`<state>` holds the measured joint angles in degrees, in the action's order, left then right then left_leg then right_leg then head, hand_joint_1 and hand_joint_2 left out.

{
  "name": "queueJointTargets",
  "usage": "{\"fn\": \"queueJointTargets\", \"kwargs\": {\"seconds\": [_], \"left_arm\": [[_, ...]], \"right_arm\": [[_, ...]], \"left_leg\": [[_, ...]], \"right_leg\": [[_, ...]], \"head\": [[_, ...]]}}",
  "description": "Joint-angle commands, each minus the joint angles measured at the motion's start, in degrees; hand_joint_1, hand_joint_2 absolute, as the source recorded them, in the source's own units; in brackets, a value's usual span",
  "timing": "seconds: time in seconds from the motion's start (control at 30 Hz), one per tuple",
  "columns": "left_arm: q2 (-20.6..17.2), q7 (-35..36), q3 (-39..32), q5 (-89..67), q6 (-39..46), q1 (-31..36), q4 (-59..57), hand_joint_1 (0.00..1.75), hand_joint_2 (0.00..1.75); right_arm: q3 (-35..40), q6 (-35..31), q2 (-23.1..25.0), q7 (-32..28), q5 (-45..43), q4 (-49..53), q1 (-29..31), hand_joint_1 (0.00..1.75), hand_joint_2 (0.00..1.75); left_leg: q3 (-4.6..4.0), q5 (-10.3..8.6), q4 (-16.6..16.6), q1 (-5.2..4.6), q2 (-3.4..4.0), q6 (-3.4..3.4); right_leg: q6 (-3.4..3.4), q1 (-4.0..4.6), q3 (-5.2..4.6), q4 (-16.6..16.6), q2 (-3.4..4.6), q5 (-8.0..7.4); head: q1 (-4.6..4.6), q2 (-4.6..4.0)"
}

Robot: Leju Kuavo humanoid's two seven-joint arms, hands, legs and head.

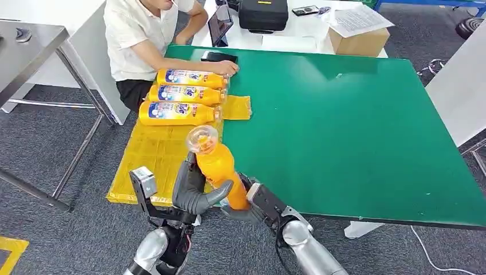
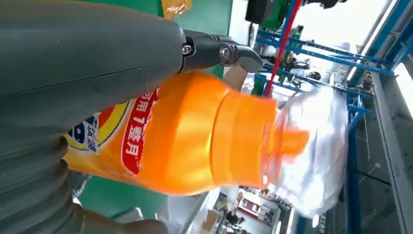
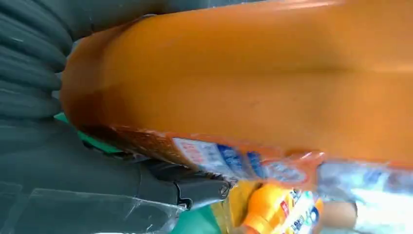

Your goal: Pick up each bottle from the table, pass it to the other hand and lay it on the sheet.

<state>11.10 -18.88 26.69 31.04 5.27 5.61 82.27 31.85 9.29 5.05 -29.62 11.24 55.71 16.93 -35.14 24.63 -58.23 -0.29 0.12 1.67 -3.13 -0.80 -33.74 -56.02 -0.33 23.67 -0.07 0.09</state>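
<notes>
An orange bottle (image 1: 219,165) with a clear cap stands nearly upright over the near edge of the green table (image 1: 355,126). My left hand (image 1: 193,192) is open around its middle, and the left wrist view shows thumb and fingers around the bottle (image 2: 195,136). From the right, my right hand (image 1: 255,203) grips its lower end, with the bottle (image 3: 253,73) close in the right wrist view. Three more bottles (image 1: 176,113) lie side by side at the far end of the yellow sheet (image 1: 155,152).
A person (image 1: 143,40) sits at the table's far left corner, one hand (image 1: 226,67) beside a black phone (image 1: 218,56). Behind stand a cardboard box (image 1: 358,34) and a black case (image 1: 263,14). A metal table (image 1: 28,40) is at the left.
</notes>
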Motion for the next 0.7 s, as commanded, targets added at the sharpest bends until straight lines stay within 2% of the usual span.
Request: {"fn": "queueJointTargets", "kwargs": {"seconds": [0.03, 0.27, 0.3, 0.33, 0.37, 0.43, 0.47, 0.5, 0.57, 0.6, 0.63, 0.7], "left_arm": [[0.6, 0.5, -0.2, 2.5, -1.3, 3.4, -2.9, 0.0, 1.75], [-0.7, 3.0, 1.2, 3.9, -3.3, 4.8, -4.7, 0.0, 1.75], [-1.3, 3.5, 2.2, 2.8, -2.9, 5.6, -7.0, 0.17, 1.75], [-2.2, 4.6, 3.6, 1.0, -2.3, 6.5, -9.5, 1.01, 1.75], [-2.6, 3.7, 4.6, -1.5, -1.7, 7.3, -11.9, 1.75, 1.75], [-2.9, 3.5, 6.5, -5.3, -2.0, 8.9, -16.8, 1.75, 1.75], [-2.9, 2.8, 7.0, -6.8, -1.6, 9.3, -18.1, 0.65, 1.75], [-3.1, 1.8, 7.8, -9.1, -0.8, 9.8, -19.0, 0.3, 1.75], [-3.1, 1.5, 8.3, -10.7, 0.0, 10.1, -19.3, 0.23, 1.75], [-2.9, 1.1, 8.0, -13.1, 1.1, 10.2, -19.6, 0.33, 1.75], [-3.1, 1.2, 8.4, -14.5, 1.2, 10.4, -19.7, 0.31, 1.75], [-3.8, 1.5, 9.8, -18.6, 1.8, 10.9, -19.9, 0.03, 1.75]], "right_arm": [[8.1, -1.3, 2.5, 0.2, 3.6, -9.2, 4.2, 1.75, 1.75], [10.1, -3.3, 2.8, 0.0, 5.0, -9.8, 5.4, 1.75, 1.75], [10.1, -3.6, 2.9, 0.0, 5.2, -9.9, 5.6, 1.75, 1.75], [10.1, -3.9, 2.9, 0.0, 5.2, -9.9, 5.7, 1.75, 1.75], [10.0, -4.1, 2.8, 0.0, 5.2, -9.7, 5.8, 1.75, 1.75], [9.9, -4.2, 2.7, 0.1, 5.2, -9.2, 6.0, 1.75, 1.75], [9.9, -4.2, 2.7, 0.1, 5.2, -8.9, 6.1, 1.75, 1.75], [9.9, -4.3, 2.7, 0.2, 5.2, -8.7, 6.1, 1.75, 1.75], [9.9, -4.1, 2.6, 0.2, 5.2, -8.4, 6.0, 1.75, 1.75], [9.6, -3.2, 2.4, 0.3, 4.6, -7.8, 5.7, 1.75, 1.75], [9.4, -2.9, 2.4, 0.3, 4.2, -7.5, 5.5, 1.75, 1.75], [9.1, -2.5, 2.1, 0.0, 3.7, -6.5, 5.2, 1.75, 1.75]], "left_leg": [[0.25, 0.07, 0.0, 0.07, 0.0, -0.14], [0.17, 0.06, 0.0, 0.04, 0.08, -0.1], [0.11, 0.02, 0.0, 0.04, 0.01, -0.07], [0.22, 0.05, 0.0, 0.04, 0.0, -0.11], [0.18, 0.01, 0.1, 0.01, -0.04, -0.09], [0.26, 0.02, 0.1, 0.03, -0.05, -0.11], [0.21, 0.0, 0.1, 0.01, -0.06, -0.09], [0.13, -0.01, 0.1, 0.0, -0.06, -0.07], [0.18, 0.02, 0.1, 0.01, -0.03, -0.09], [0.15, 0.03, 0.1, -0.01, 0.03, -0.07], [0.25, 0.05, 0.1, 0.0, 0.07, -0.11], [0.12, 0.02, 0.1, 0.0, -0.02, -0.08]], "right_leg": [[0.14, 0.07, 0.24, 0.0, 0.04, 0.06], [0.1, 0.04, 0.14, 0.0, 0.1, 0.04], [0.08, 0.04, 0.11, 0.0, 0.02, 0.02], [0.12, 0.04, 0.2, 0.0, 0.03, 0.06], [0.1, 0.01, 0.17, 0.0, -0.02, 0.03], [0.12, 0.03, 0.25, 0.1, -0.02, 0.04], [0.1, 0.01, 0.2, 0.1, -0.04, 0.03], [0.08, 0.0, 0.12, 0.0, -0.04, 0.02], [0.1, 0.01, 0.18, 0.0, 0.0, 0.03], [0.08, -0.01, 0.13, 0.0, 0.05, 0.02], [0.12, 0.0, 0.21, 0.0, 0.1, 0.04], [0.08, 0.0, 0.12, 0.0, -0.01, 0.03]], "head": [[0.0, 0.0], [0.0, 0.0], [0.0, 0.0], [0.0, 0.0], [0.0, 0.0], [0.02, 0.0], [0.0, 0.0], [0.0, 0.0], [0.02, 0.0], [0.0, 0.0], [0.02, 0.0], [0.02, 0.0]]}}
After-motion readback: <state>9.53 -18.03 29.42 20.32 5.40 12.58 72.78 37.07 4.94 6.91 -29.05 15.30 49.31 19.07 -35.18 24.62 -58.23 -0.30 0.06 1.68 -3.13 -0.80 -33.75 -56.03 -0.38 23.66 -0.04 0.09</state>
